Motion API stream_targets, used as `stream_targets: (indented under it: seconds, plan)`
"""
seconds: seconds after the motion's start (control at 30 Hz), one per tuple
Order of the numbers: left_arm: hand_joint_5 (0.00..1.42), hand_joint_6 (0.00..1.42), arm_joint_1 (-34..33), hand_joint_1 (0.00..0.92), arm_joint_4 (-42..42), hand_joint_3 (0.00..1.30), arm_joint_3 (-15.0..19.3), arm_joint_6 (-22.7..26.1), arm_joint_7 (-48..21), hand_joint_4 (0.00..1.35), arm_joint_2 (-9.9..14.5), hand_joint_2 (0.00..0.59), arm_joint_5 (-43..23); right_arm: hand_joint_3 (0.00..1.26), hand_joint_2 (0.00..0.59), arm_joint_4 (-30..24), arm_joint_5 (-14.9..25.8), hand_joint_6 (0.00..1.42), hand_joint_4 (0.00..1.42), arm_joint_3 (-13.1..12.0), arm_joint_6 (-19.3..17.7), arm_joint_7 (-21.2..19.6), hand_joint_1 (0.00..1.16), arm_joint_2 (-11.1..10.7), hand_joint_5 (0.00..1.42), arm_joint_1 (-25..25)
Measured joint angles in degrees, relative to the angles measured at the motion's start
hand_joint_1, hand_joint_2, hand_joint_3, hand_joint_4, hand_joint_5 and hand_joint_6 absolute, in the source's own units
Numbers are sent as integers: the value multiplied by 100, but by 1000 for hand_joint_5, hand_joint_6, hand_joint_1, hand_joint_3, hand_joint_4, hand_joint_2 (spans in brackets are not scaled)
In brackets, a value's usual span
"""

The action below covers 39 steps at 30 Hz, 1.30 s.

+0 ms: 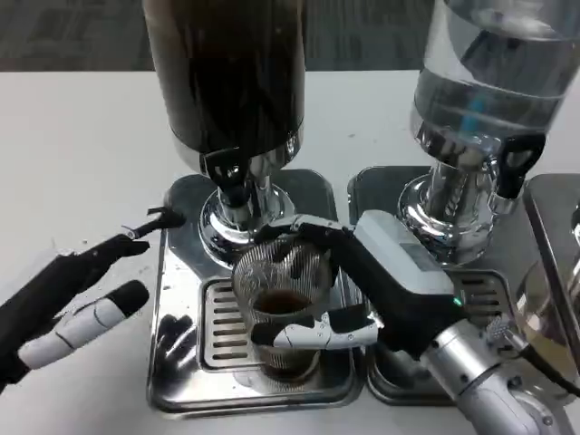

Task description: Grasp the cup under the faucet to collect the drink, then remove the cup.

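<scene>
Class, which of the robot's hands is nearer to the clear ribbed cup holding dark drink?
Right. The right hand grips the clear ribbed cup on the drip tray; the left hand is off to the cup's left, apart from it.

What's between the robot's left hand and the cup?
In the head view, only the shiny metal drip tray lies between the left hand and the cup.

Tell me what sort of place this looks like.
Probably a self-serve drink station: two tall dispensers, one dark and one clear, stand on metal drip trays, and the right hand holds a cup under the dark one's faucet.
</scene>
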Motion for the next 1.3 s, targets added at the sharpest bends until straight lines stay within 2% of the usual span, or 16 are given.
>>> stream_targets:
  seconds: [0.2, 0.57, 1.0, 1.3]
  plan:
    - [0, 65, -1, 0, 81, 79, -4, -349, 247, 0, 76, 140, 361, 393, 223, -43, 2, 778, 489, -31, 27, 16, 630, -21, 656, 61]
    - [0, 43, 12, 0, 148, 29, -3, -1005, 800, 0, 412, 101, 936, 405, 224, -259, 17, 785, 492, -55, 55, 45, 607, -14, 656, 154]
    - [0, 42, 199, 0, 193, 19, -2, -1395, 1016, 0, 621, 89, 942, 405, 224, -687, 18, 800, 505, -76, 135, 131, 630, -30, 661, 385]
    - [0, 42, 465, 0, -88, 24, -42, -1586, 1018, 0, 625, 87, 888, 408, 222, -1056, 22, 802, 505, -107, 254, 198, 615, -41, 664, 649]
